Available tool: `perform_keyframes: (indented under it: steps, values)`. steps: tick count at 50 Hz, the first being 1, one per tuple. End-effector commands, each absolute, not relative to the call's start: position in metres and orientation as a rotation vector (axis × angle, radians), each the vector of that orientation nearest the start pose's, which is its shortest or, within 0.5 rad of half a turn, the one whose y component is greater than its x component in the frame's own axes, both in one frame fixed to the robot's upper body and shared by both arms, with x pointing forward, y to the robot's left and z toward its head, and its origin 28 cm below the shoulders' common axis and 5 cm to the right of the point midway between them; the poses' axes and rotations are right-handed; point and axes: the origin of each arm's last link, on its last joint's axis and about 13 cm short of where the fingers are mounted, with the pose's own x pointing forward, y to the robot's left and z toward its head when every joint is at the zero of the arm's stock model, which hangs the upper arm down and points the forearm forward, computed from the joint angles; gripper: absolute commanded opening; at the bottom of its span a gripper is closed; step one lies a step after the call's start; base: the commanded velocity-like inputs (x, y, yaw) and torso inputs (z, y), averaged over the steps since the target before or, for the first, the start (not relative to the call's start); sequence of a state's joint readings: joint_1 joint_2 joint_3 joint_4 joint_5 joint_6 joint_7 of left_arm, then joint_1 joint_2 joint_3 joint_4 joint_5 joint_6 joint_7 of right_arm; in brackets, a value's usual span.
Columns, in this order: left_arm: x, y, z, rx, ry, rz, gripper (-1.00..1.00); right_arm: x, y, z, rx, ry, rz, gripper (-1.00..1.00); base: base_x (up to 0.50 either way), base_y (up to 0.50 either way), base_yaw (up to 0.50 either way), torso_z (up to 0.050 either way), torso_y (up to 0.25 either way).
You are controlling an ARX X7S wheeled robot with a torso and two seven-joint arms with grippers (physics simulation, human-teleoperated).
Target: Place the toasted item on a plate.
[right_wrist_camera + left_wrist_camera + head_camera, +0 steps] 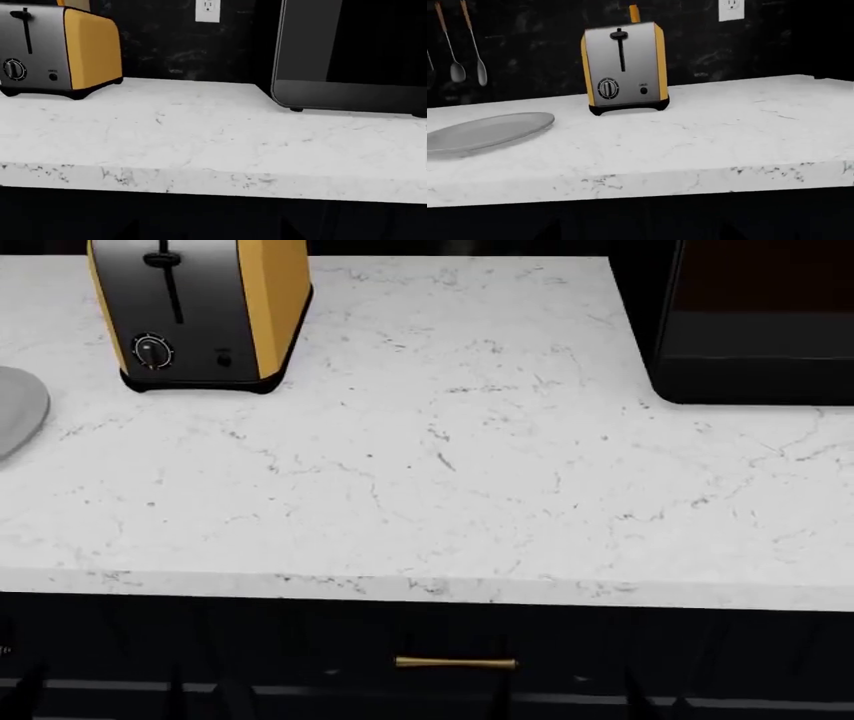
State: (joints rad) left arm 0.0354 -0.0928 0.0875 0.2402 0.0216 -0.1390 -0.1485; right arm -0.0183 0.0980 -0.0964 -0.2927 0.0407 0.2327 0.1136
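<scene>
Both end effectors unseen; toast [634,13] in toaster [624,67], plate [487,131] beside it.

White marble countertop [467,440], dark backsplash wall [547,45], wall outlet [731,10]

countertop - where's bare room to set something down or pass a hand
The widest bare stretch of countertop lies between the toaster and the black appliance, running to the front edge. It is tighter at the left, where the plate sits near the toaster.

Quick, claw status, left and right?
Left claw: not in view, cannot be told.
Right claw: not in view, cannot be told.
</scene>
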Motion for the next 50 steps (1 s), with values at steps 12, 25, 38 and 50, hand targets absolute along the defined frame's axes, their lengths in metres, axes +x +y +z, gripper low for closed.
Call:
perform_keyframes:
  steps: [12, 25, 38, 50]
  values:
    - [0.212, 0.212, 0.134, 0.072, -0.219, 0.094, 1.00, 0.220, -0.105, 0.131, -0.109, -0.129, -0.018, 1.00, 0.00, 0.00, 0.00, 0.050, 0.062]
    - [0.248, 0.217, 0.192, 0.071, -0.258, 0.095, 1.00, 0.247, -0.113, 0.190, -0.176, -0.149, -0.009, 1.00, 0.00, 0.00, 0.00, 0.050, 0.061]
    - [0.260, 0.225, 0.205, 0.064, -0.210, 0.086, 1.00, 0.264, -0.112, 0.199, -0.136, -0.135, 0.044, 1.00, 0.00, 0.27, 0.00, 0.050, 0.062]
    - [0.287, 0.241, 0.233, 0.060, -0.205, 0.131, 1.00, 0.301, -0.108, 0.226, -0.165, -0.116, 0.044, 1.00, 0.00, 0.50, 0.00, 0.050, 0.062]
